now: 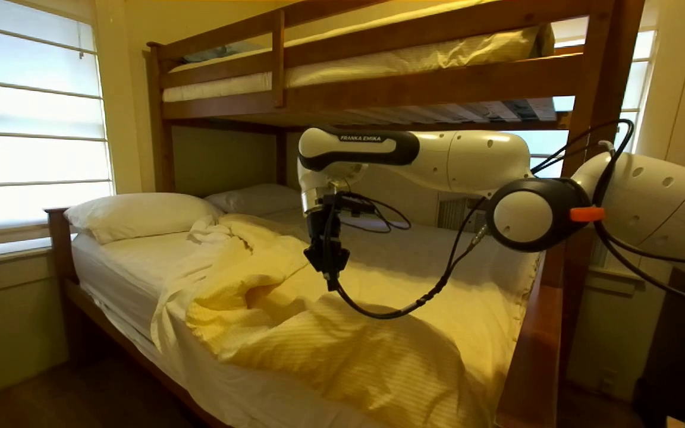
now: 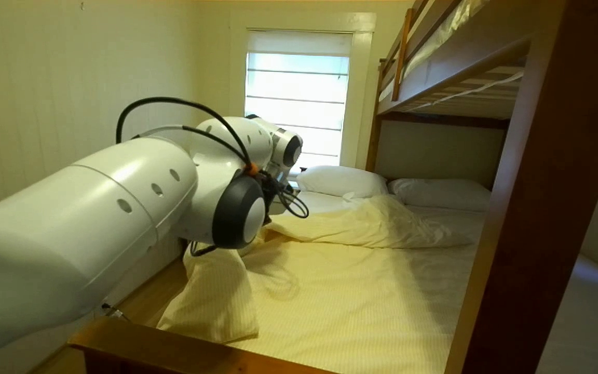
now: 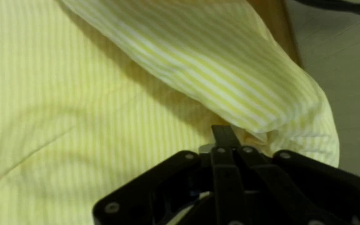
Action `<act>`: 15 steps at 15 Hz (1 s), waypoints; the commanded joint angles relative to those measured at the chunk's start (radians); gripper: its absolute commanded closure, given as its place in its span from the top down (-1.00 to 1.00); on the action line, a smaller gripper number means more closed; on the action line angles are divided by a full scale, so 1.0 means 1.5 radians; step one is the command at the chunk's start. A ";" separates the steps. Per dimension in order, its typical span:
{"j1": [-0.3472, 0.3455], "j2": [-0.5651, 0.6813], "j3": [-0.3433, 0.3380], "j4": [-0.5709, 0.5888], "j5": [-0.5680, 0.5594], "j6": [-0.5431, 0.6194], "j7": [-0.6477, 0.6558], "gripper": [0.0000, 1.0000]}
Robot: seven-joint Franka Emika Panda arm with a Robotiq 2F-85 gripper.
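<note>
We see the tool (image 3: 226,131), its jaws pressed together, near a raised fold of the yellow-and-white striped blanket (image 3: 198,67).

We see a yellow-and-white striped blanket (image 2: 340,291) spread over the lower bunk (image 1: 541,351), its middle fairly flat, the end toward the bed's head bunched in soft folds. In the wrist view, we find a raised fold (image 3: 217,65) overlapping the flatter part.

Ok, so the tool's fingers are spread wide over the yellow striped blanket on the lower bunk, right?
Not spread wide: in the wrist view, the fingers of the tool are closed together. They are over the yellow striped blanket on the lower bunk.
</note>
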 commanded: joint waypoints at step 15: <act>-0.004 -0.203 -0.111 0.015 -0.142 0.089 0.101 0.60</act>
